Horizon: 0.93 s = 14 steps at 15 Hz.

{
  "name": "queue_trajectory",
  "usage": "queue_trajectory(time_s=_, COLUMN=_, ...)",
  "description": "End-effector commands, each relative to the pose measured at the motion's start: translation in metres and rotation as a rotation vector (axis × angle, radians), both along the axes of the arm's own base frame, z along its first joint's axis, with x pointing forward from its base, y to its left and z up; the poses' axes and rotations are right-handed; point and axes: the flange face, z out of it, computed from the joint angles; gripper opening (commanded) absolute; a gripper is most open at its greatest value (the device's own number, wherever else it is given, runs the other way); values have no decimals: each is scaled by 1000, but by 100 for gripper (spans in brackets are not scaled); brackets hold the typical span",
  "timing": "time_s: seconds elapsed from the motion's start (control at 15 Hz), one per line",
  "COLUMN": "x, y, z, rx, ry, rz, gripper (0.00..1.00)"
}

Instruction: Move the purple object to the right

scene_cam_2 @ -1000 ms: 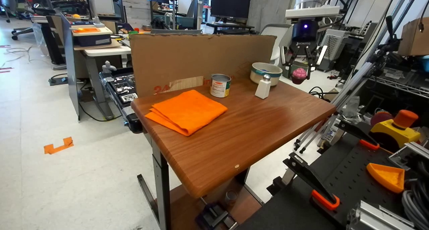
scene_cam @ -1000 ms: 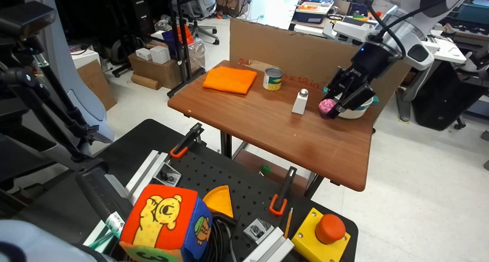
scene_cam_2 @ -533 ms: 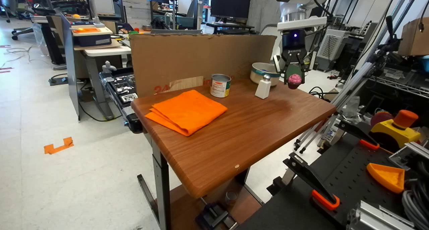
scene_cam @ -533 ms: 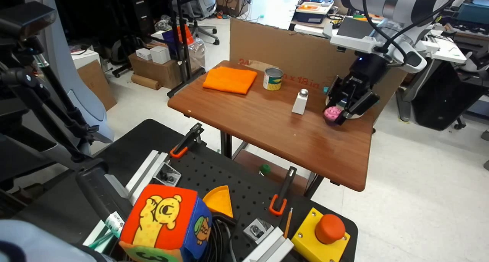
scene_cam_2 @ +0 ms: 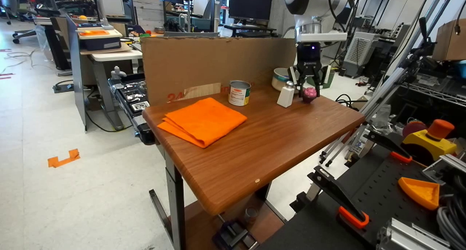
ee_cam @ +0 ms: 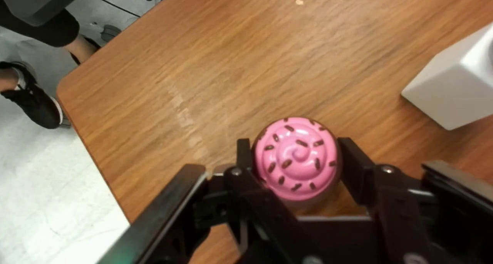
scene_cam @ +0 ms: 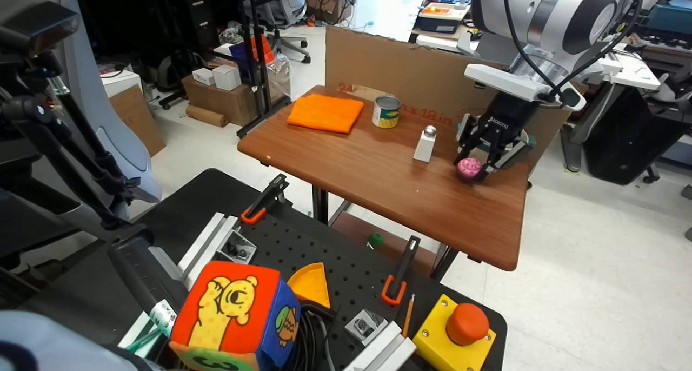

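Observation:
The purple object is a small pink-purple cupcake-like lump with a dark base and dark sprinkles (ee_cam: pixel 296 160). It also shows in both exterior views (scene_cam: pixel 469 168) (scene_cam_2: pixel 309 94), near the far right part of the brown table (scene_cam_2: pixel 276 133). My gripper (ee_cam: pixel 294 150) points down and has one finger (ee_cam: pixel 243 152) on each side of it. Both fingers look in contact with its sides. The object's underside is at or just above the table top; I cannot tell which. The gripper also shows in an exterior view (scene_cam_2: pixel 309 92).
A white bottle with a metal cap (scene_cam_2: pixel 286 95) stands close beside the gripper. A pale bowl (scene_cam_2: pixel 279 83) is behind the gripper, partly hidden. A can (scene_cam_2: pixel 239 93) and an orange folded cloth (scene_cam_2: pixel 204 120) lie farther along the table. A cardboard wall (scene_cam_2: pixel 218 60) stands along the back edge.
My gripper has come down toward the table with the purple object between its fingers. It has also moved closer to the white bottle. The other things have not moved.

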Motion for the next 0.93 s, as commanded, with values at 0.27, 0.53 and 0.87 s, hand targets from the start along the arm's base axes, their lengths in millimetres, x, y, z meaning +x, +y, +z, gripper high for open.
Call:
queue_trajectory(time_s=0.27, x=3, y=20, z=-9, rx=42, ry=5, rz=136, gripper=32)
queue_trajectory(time_s=0.53, x=-4, y=30, z=9, rx=64, ry=19, rz=204, gripper=98)
queue_trajectory(time_s=0.87, x=-25, y=57, z=70, rx=8, ry=-56, rz=448, gripper=100)
